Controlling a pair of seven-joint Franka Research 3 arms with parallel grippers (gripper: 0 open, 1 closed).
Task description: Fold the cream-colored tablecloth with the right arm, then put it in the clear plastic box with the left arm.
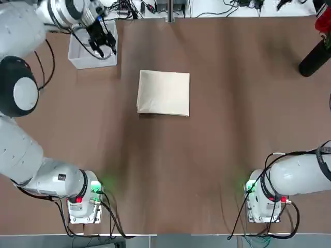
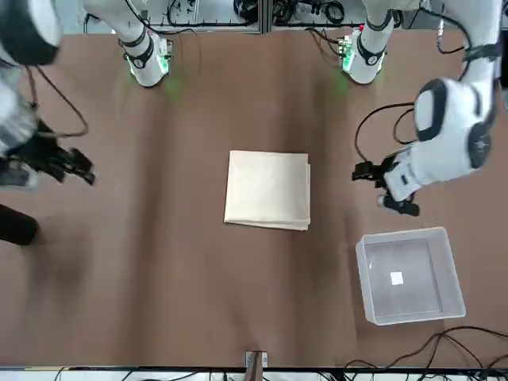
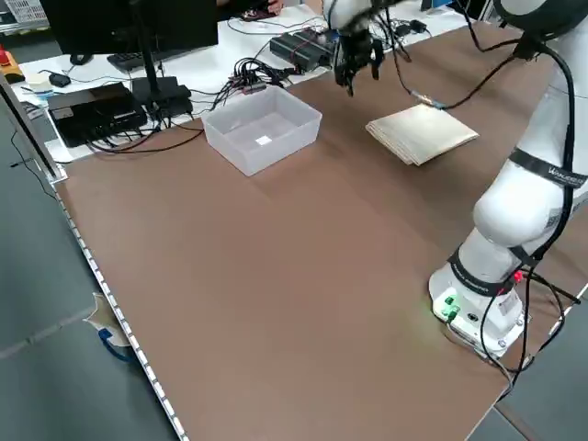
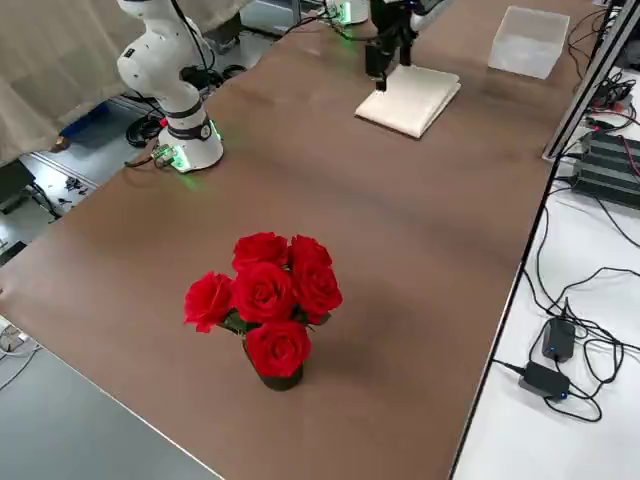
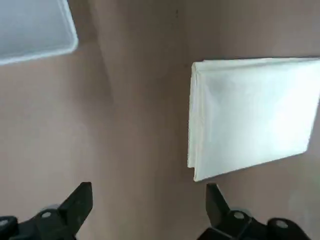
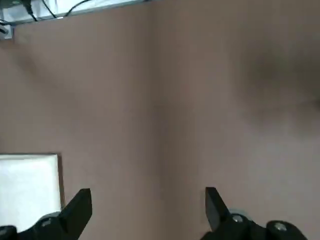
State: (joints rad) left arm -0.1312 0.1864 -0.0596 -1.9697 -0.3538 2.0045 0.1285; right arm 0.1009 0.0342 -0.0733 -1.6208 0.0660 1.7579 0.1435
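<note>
Lying already folded mid-table, the cream tablecloth (image 1: 164,93) awaited the left gripper (image 1: 103,44), its fingers spread empty beside the clear plastic box (image 1: 83,54); a pinch seemingly came next.

Right tool (image 6: 147,210) spread wide above bare brown table (image 6: 200,100); cream tablecloth (image 6: 27,190) corner alongside.

Red roses (image 4: 264,300) — brown table (image 4: 400,260)

A robotics lab: two white robot arms (image 1: 31,170) bolted onto a wide brown counter (image 3: 276,276), whose edges border black monitors (image 3: 129,28), tangled black cables (image 4: 580,300) and power adapters (image 4: 545,380).
</note>
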